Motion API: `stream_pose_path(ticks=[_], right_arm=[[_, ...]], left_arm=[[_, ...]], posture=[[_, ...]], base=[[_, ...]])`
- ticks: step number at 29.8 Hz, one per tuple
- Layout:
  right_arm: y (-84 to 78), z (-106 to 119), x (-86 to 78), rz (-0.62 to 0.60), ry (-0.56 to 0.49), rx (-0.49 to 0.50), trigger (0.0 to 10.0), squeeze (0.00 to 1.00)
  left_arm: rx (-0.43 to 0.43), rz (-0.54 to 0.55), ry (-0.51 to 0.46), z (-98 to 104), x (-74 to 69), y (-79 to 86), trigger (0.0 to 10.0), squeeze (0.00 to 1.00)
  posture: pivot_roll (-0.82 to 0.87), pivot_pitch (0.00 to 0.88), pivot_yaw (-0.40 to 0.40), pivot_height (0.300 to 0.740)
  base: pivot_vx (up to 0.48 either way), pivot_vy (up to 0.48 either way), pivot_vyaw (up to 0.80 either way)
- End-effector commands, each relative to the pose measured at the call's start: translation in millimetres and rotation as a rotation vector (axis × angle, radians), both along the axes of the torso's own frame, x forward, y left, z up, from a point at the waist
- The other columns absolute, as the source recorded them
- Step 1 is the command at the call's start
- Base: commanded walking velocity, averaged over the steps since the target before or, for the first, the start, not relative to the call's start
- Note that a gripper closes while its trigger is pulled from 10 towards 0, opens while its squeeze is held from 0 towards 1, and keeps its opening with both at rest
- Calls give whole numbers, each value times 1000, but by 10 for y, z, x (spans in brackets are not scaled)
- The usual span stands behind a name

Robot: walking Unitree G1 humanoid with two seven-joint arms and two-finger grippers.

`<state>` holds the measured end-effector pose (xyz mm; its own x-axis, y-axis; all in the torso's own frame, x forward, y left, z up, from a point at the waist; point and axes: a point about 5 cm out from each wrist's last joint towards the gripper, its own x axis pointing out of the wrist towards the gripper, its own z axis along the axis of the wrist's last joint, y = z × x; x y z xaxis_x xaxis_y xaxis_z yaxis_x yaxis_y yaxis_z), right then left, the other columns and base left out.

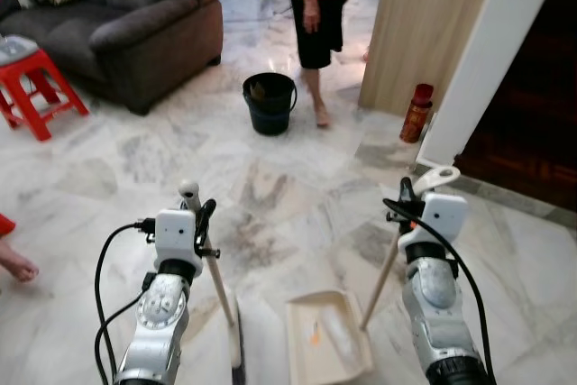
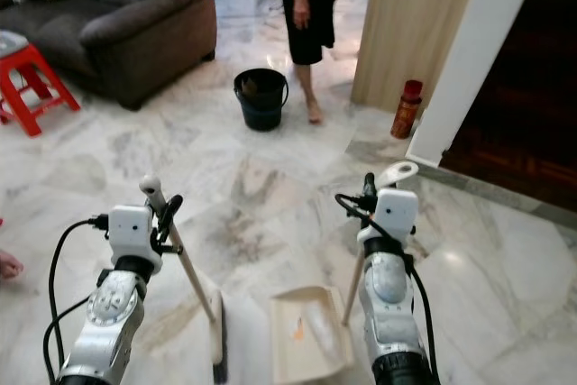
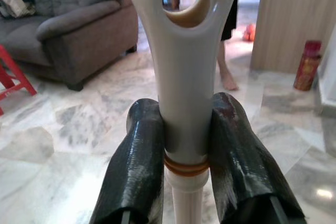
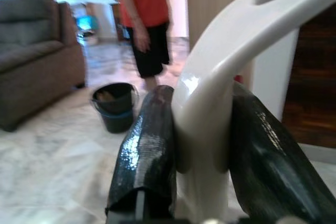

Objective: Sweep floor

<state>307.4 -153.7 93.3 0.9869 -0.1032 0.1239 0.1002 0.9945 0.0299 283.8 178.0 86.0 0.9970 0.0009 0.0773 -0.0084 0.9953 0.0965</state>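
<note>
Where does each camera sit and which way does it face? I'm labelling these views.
Left eye: head, looking forward and down; both arms, broom, dustpan.
Right eye: the same scene, from the head's other eye.
Left wrist: along the left gripper, fingers clamping the broom handle.
Right wrist: along the right gripper, clamping the dustpan handle.
Shared: sofa, person; the right wrist and eye views share the bucket.

Both silver arms reaching forward and down, side by side, well apart. Left gripper (image 1: 196, 215) raised at the left, its black fingers (image 3: 137, 171) clamped on a white broom handle (image 3: 185, 77). Right gripper (image 1: 407, 197) level with it, fingers (image 4: 149, 150) closed around a white dustpan handle (image 4: 220, 82).
</note>
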Motion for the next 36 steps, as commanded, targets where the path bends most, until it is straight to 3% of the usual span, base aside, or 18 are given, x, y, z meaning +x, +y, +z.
stream_pose_path(ticks=[1, 7, 36], right_arm=[[-53, 117, 26, -14, -52, 16, 10000, 0], [-46, 118, 25, -13, -54, 18, 10000, 0], [-13, 99, 26, 15, -41, 29, 10000, 0]], left_arm=[[9, -8, -59, 134, 43, -26, 10000, 0], [9, -11, -58, 135, 44, -24, 10000, 0], [9, -15, -54, 137, 48, -24, 10000, 0]], posture=[[102, 8, 41, 740], [106, 7, 44, 740], [110, 19, 43, 740]], base=[[337, 0, 0], [340, 0, 530], [341, 0, 0]])
